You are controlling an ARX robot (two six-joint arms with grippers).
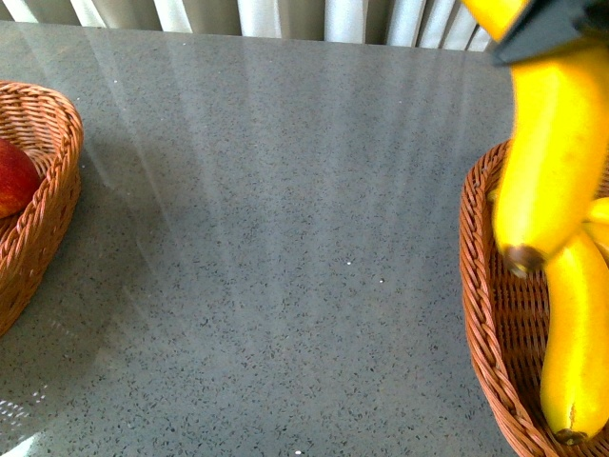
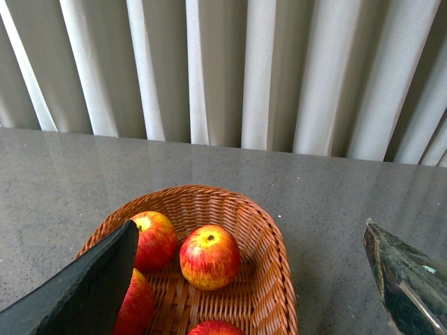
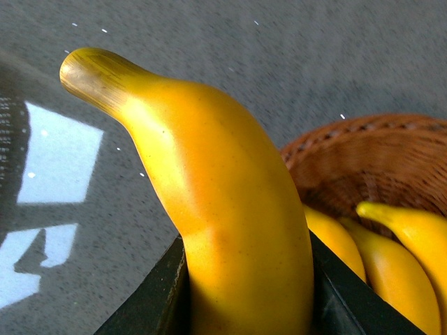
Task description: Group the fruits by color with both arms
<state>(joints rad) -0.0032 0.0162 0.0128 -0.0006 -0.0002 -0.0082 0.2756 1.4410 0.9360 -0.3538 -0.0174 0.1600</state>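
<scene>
Hanging from the right gripper [image 1: 547,29], a yellow banana [image 1: 552,162] points its brown tip down, right over the near rim of the banana basket [image 1: 481,286]. The jaws squeeze it tight on both sides. Other bananas [image 1: 578,352] lie inside, a bit farther right. The left gripper [image 2: 244,279] is wide open and holds nothing, above the apples [image 2: 209,256] in their basket [image 2: 269,279].

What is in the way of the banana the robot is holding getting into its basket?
Nothing visible. The right gripper holds the banana in the air, its brown tip hanging over the rim of the right wicker basket. Other bananas already lie in there, but open weave shows beside them.
</scene>
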